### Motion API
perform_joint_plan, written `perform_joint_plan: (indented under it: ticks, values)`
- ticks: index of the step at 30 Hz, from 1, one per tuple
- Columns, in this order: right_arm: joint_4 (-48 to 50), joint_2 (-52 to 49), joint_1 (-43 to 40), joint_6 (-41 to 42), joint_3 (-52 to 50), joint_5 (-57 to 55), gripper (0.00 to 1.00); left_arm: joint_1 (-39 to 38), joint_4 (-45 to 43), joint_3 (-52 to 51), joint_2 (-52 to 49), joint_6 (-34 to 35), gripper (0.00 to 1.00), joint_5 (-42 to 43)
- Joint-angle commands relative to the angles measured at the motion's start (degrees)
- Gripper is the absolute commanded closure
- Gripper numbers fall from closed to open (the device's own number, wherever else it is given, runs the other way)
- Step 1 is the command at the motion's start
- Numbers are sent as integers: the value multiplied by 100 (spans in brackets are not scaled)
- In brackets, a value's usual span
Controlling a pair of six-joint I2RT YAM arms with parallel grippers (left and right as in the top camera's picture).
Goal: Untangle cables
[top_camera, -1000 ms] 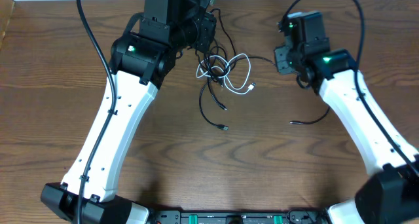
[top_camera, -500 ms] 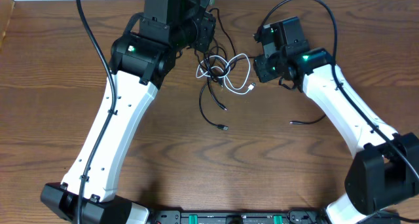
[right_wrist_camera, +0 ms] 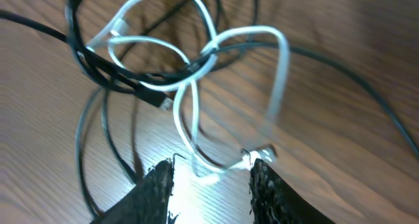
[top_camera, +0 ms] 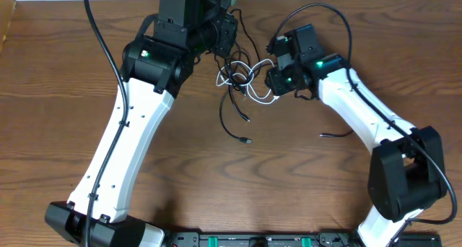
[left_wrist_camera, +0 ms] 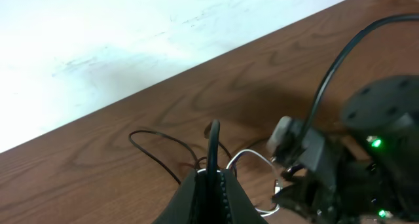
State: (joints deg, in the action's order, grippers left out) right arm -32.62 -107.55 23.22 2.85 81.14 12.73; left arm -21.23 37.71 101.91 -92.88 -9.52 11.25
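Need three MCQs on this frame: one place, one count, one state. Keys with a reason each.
1. Where is the right hand?
A. over the white cable's loops
B. at the table's near edge
C. beside the left arm's base

2. How many white cables are there?
A. three
B. one
C. two

3. The left hand is:
A. open and empty
B. out of every view
C. shut on a black cable

Key:
1 A: the right wrist view shows it open, straddling the white cable.
2 B: only one white strand loops among the black ones.
3 C: the left wrist view shows it pinching a black cable that rises from it.
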Motion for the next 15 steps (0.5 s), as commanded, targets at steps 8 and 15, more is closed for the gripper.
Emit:
perform_joint_plan:
  ticks: [8, 15]
  values:
    - [120, -341, 87, 439, 59, -227, 66, -22, -24, -66, 138, -98, 92, -55]
    - [179, -306, 87, 437, 81, -227, 68, -22, -24, -66, 138, -98, 92, -55]
